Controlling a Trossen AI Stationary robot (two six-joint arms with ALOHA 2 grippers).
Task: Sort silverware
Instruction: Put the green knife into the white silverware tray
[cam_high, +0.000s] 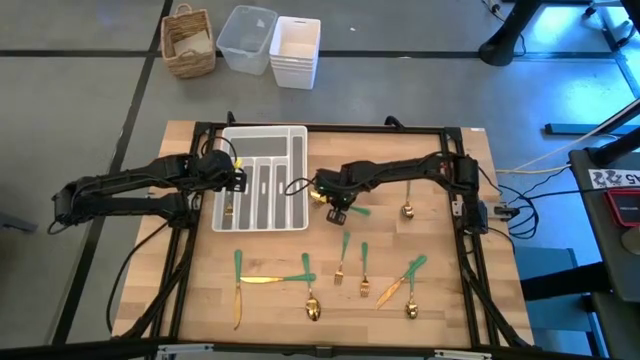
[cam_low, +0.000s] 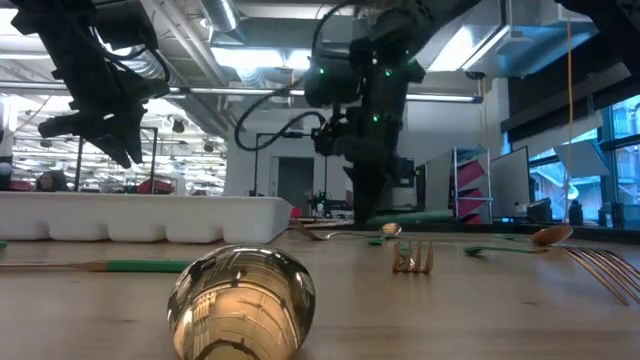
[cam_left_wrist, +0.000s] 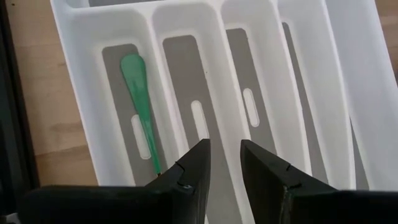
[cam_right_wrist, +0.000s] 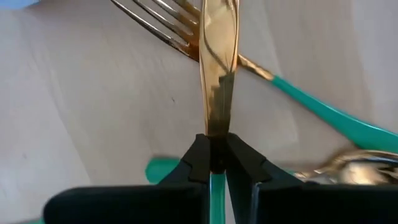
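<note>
The white tray stands on the far left of the wooden table. One green-handled piece lies in its leftmost long compartment. My left gripper hangs open over the tray, nothing between its fingers. To the right of the tray my right gripper is shut on a knife with a gold blade and a green handle. More silverware lies on the near half of the table, among it a fork and a knife. My right gripper pinches the knife's gold blade between its two fingers, right where the gold meets the green handle. The fingers come from above, pointing steeply down, and lie across the knife. The knife sits roughly level, lifted clear above a fork on the table.
A spoon lies toward the table's right edge. A spoon bowl lies close to the low camera. Beyond the far edge stand a wicker basket, a clear tub and a white bin.
</note>
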